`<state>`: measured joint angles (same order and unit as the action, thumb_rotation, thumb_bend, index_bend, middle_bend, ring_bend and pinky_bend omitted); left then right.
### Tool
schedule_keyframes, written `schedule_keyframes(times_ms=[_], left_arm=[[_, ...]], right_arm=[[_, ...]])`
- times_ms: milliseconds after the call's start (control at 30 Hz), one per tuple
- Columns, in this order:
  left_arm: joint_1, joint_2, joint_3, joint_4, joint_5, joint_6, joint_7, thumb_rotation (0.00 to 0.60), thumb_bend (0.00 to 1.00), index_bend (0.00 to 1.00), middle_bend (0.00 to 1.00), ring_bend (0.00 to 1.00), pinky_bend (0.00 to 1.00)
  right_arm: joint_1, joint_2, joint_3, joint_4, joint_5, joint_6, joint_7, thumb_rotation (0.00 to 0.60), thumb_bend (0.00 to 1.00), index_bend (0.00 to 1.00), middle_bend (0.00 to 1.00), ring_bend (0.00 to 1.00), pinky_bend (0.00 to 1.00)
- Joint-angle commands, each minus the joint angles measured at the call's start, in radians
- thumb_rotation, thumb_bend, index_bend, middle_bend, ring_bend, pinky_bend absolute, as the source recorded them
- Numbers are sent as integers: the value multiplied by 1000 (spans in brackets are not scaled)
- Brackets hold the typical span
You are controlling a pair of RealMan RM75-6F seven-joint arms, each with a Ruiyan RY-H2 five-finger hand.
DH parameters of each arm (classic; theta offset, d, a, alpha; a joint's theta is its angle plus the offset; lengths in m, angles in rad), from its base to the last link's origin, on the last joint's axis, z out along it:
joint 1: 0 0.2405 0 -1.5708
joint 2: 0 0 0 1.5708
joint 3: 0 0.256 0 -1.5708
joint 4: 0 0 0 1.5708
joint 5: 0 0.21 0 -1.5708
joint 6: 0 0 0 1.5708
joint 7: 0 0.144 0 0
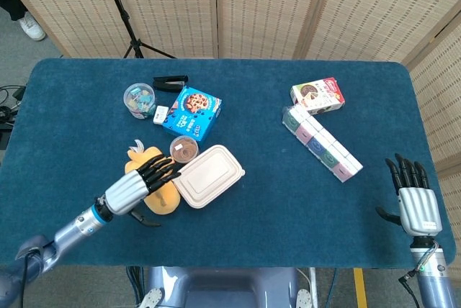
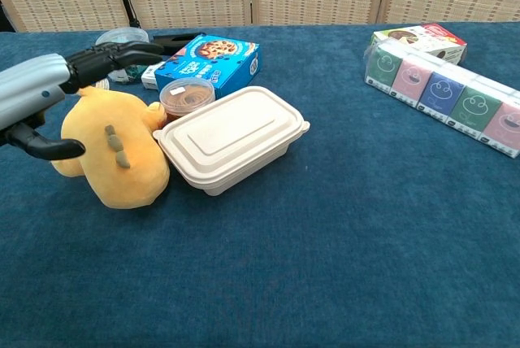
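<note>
The left hand (image 1: pixel 137 186), fingers spread and holding nothing, hovers over one soft yellow plush toy (image 2: pixel 118 149) lying beside one beige lidded container (image 2: pixel 233 137) on the desk (image 1: pixel 259 200), while the right hand (image 1: pixel 415 200) is held open far right

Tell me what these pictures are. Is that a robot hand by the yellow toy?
Yes. It is a robot with two arms, and each ends in a hand with fingers. One picture looks down from the robot's head, the other looks forward from its chest, lower and closer. The left hand floats open just above the yellow plush toy, holding nothing. The right hand is held flat and open near the table's edge, far from everything; only the head picture shows it. On the blue table next to the toy sit a beige lunch box with its lid on, a small brown cup, a blue cookie box and a clear jar. Farther off lie a row of pastel packs and a red-and-white box.
</note>
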<state>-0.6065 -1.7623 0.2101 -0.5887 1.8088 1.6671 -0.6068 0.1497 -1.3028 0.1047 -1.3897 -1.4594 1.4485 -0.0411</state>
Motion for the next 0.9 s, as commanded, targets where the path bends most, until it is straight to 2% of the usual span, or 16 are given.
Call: schedule_keyframes(times_ms=[33, 200, 300, 367, 433, 467, 700, 900], left_arm=[[24, 147, -32, -208, -58, -41, 64, 14, 0, 0, 0, 0, 0], [61, 328, -38, -461, -128, -108, 157, 150, 0, 0, 0, 0, 0], [103, 463, -33, -637, -191, -149, 265, 327, 0, 0, 0, 0, 0], [123, 514, -33, -710, -215, -161, 316, 490, 0, 0, 0, 0, 0], [151, 552, -33, -769, -241, -168, 353, 579, 0, 0, 0, 0, 0], [162, 563, -33, -785, -248, -169, 366, 600, 0, 0, 0, 0, 0], [282, 618, -39, -890, -346, -154, 439, 600, 0, 0, 0, 0, 0], [340, 626, -70, -912, -376, -122, 450, 600, 0, 0, 0, 0, 0]], right_arm=[[1, 5, -1, -5, -6, 2, 2, 600, 0, 0, 0, 0, 0], [4, 14, -4, -19, -24, 8, 4, 600, 0, 0, 0, 0, 0], [5, 19, -9, -30, -36, 11, 5, 600, 0, 0, 0, 0, 0], [5, 22, -10, -35, -40, 13, 7, 600, 0, 0, 0, 0, 0], [5, 26, -12, -41, -46, 16, 9, 600, 0, 0, 0, 0, 0], [5, 29, -13, -44, -48, 16, 11, 600, 0, 0, 0, 0, 0], [0, 39, -10, -52, -68, 49, -2, 600, 0, 0, 0, 0, 0], [-9, 32, 1, -42, -81, 96, -39, 600, 0, 0, 0, 0, 0]])
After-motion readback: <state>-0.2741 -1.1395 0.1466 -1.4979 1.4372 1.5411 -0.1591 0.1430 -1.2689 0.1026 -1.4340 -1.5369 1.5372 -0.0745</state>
